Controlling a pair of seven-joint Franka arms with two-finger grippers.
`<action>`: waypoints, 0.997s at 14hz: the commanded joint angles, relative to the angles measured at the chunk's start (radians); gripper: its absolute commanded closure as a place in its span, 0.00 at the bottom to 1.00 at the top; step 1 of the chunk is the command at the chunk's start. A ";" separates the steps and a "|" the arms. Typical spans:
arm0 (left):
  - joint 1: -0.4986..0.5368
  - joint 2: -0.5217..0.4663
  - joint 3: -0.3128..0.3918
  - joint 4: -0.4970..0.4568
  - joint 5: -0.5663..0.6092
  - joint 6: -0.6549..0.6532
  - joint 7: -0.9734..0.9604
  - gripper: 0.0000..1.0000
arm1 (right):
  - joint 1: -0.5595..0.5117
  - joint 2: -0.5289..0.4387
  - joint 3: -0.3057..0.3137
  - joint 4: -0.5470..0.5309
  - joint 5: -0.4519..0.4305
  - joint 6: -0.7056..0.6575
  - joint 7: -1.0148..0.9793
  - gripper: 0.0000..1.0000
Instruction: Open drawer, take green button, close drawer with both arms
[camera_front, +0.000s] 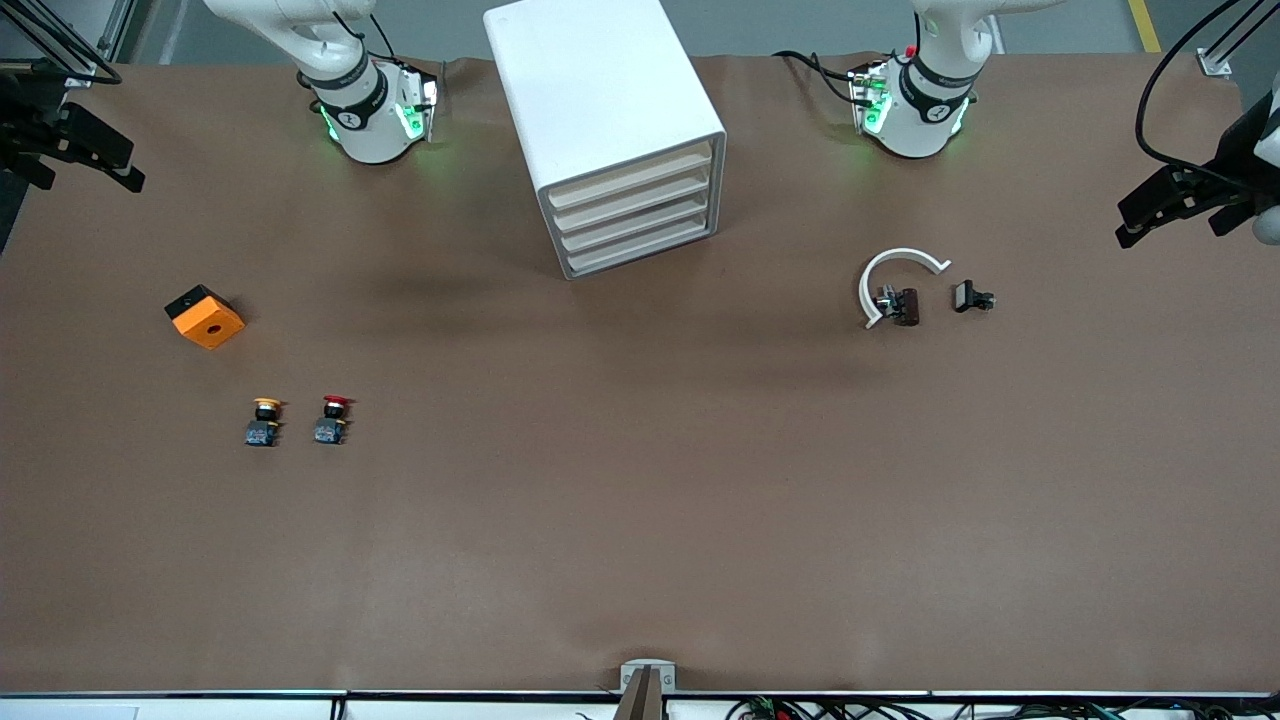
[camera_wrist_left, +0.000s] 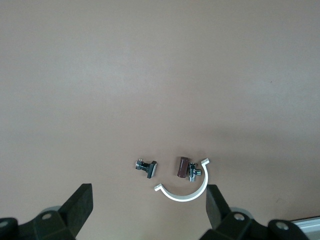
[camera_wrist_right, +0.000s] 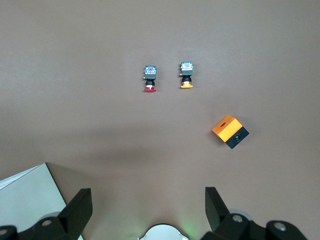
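The white four-drawer cabinet (camera_front: 610, 120) stands between the two arm bases. The drawer (camera_front: 640, 222), third from top with a pale beige front, is shut like the other three. The green button is hidden. My left gripper (camera_wrist_left: 150, 210) is open and empty, held high over the left arm's end of the table (camera_front: 1170, 205). My right gripper (camera_wrist_right: 148, 212) is open and empty, held high over the right arm's end (camera_front: 90, 150). A corner of the cabinet shows in the right wrist view (camera_wrist_right: 25, 200).
A yellow-capped button (camera_front: 264, 421) and a red-capped button (camera_front: 332, 419) lie side by side, with an orange-and-black box (camera_front: 205, 316) farther from the front camera. A white C-shaped clip (camera_front: 895, 280), a brown part (camera_front: 905, 306) and a small black piece (camera_front: 970, 297) lie toward the left arm's end.
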 joint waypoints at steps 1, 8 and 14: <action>0.000 0.014 0.000 0.027 0.017 -0.015 0.011 0.00 | -0.009 -0.013 0.007 0.009 0.013 -0.017 0.025 0.00; -0.013 0.189 -0.007 0.157 0.013 -0.038 -0.009 0.00 | -0.005 -0.013 0.010 0.026 0.051 -0.016 0.035 0.00; -0.136 0.391 -0.043 0.151 0.002 0.020 -0.507 0.00 | -0.006 -0.013 0.009 0.025 0.047 -0.014 0.033 0.00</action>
